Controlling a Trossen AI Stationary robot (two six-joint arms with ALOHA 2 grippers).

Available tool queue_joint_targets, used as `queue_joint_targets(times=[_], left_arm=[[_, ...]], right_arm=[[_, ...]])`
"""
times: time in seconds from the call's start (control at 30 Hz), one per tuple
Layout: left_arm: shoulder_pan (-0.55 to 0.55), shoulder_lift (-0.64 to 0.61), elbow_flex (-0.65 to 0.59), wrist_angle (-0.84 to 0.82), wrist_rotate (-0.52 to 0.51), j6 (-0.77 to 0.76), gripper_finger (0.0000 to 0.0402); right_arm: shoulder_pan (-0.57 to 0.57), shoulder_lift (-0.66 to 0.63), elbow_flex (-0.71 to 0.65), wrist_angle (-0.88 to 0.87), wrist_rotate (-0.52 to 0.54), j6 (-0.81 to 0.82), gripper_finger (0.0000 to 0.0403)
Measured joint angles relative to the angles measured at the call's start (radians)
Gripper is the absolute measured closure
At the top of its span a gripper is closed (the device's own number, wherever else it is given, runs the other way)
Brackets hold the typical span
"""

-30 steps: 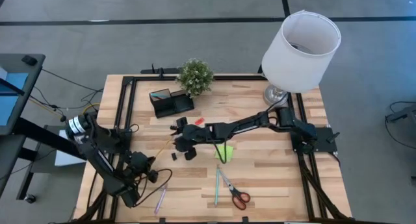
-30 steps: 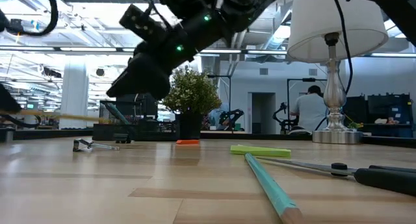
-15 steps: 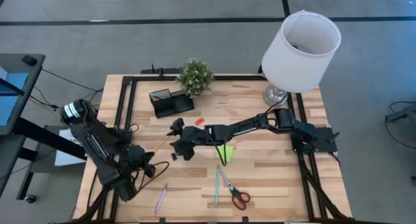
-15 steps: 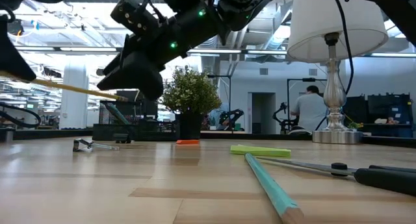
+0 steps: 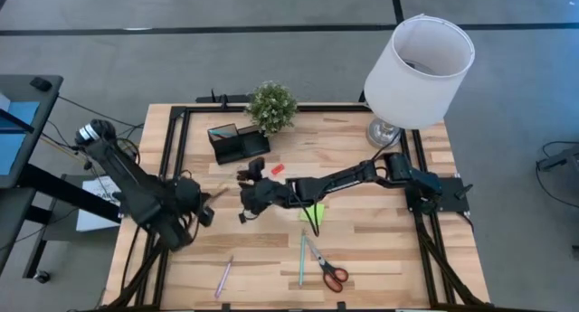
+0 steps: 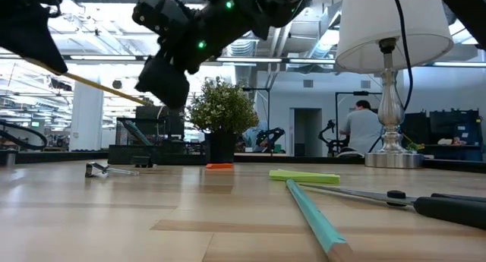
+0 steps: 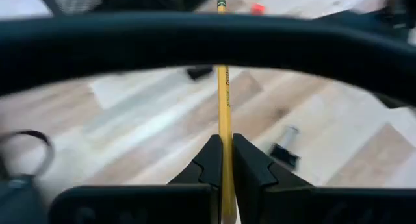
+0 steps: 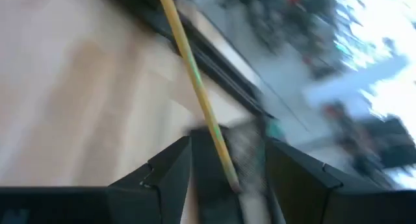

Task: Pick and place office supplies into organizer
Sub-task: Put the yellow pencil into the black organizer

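While my left fingers [image 7: 222, 160] pinch the thin yellow wooden pencil [image 7: 224, 87], my right fingers [image 8: 221, 160] gape wide around its tip. Black divided organizer tray [image 5: 237, 142] looks mostly unfilled; red-handled scissors [image 5: 327, 269] and teal pen [image 5: 301, 256] wait on the bench.

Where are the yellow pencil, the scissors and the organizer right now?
yellow pencil [image 7: 224, 107]: left wrist view, mid-shaft.
scissors [image 5: 335, 277]: high view, red handles.
organizer [image 5: 237, 146]: high view, black tray's wall.

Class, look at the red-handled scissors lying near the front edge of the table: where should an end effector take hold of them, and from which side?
Probably best from straight above, closing across the blades just short of the handles. The scissors lie flat and closed on the table, so nothing can slip beneath them. There the metal is narrow; the red loops are wider and rounded. The teal pencil lies close alongside, so the fingers should stay clear of it.
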Motion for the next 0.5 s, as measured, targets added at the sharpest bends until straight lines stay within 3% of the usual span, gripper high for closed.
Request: queue_joint_targets(times=[0.13, 0.27, 0.5], left_arm=[[0.094, -0.119, 0.000, -0.097, 0.021, 0.090, 0.0399], [0.205, -0.241, 0.023, -0.195, 0.024, 0.182, 0.0399], [0.400, -0.402, 0.144, -0.247, 0.068, 0.394, 0.0399]], right_arm=[[0.033, 0.001, 0.000, 0.002, 0.193, -0.120, 0.0222], [0.056, 0.001, 0.000, -0.007, 0.318, -0.167, 0.0230], [0.060, 0.002, 0.000, -0.028, 0.417, -0.169, 0.0246]])
